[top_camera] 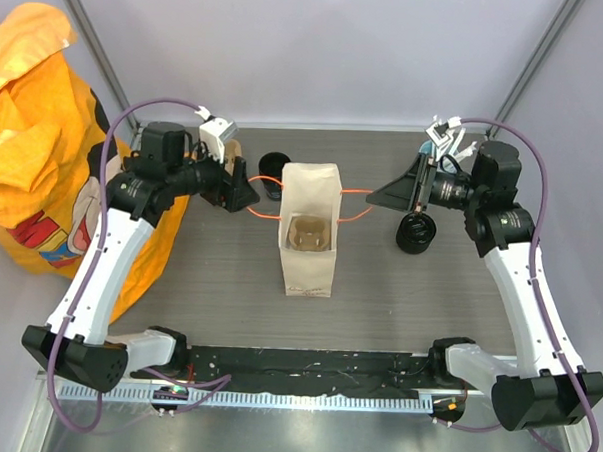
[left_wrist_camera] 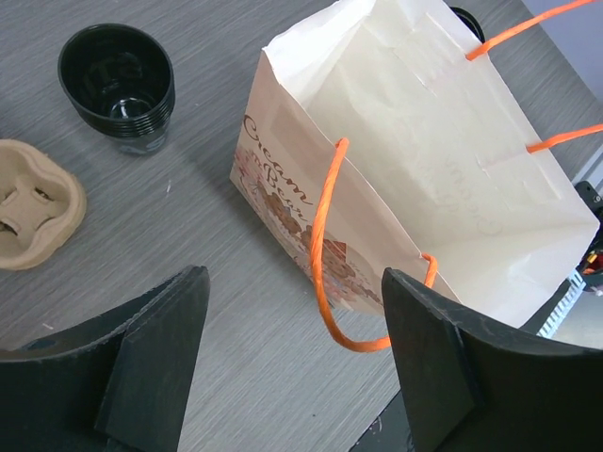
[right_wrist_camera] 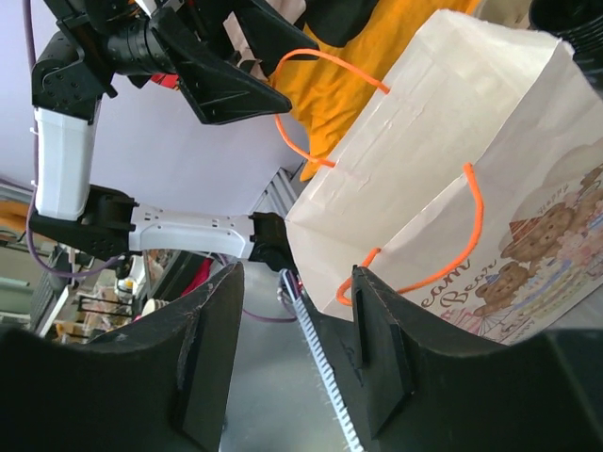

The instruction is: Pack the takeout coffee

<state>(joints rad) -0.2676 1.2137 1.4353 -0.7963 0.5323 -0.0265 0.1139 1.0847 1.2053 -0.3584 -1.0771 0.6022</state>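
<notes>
Left gripper (top_camera: 245, 196), right gripper (top_camera: 386, 196): both agape, flanking paper bag (top_camera: 307, 276). Probably staging; next, grasping bag handles.

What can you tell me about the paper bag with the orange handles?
The paper bag is cream-coloured and stands upright on the grey table between the two arms, its mouth open. Its broad sides carry printed bears and brown lettering. An orange cord handle loops out from each of those sides. Something brown sits inside; I cannot tell what. The left gripper and right gripper are open by the handles, gripping nothing.
</notes>
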